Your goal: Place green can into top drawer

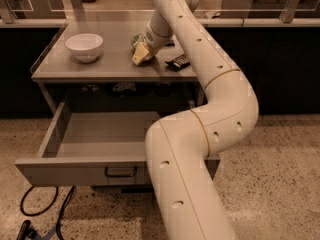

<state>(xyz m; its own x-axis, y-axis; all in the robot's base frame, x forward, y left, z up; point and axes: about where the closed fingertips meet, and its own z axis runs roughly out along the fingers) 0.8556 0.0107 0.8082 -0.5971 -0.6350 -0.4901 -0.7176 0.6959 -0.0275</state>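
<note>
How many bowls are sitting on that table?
1: the white bowl on the table's left side. The gripper is to its right, by the green can. The arm could hide more.

Items counted on the grey metal table [100, 70]:
- One white round bowl [84, 46], near the left edge.
- One small shiny green can [135, 39].
- One flat dark snack packet [177, 61], towards the front edge.
- One gripper [140, 55], mid-tabletop, just beside the can.

Below the table:
- One wide grey metal drawer [65, 171].
- One dark wire handle [120, 172].
- Black floor cables [42, 210], number unclear.
</note>
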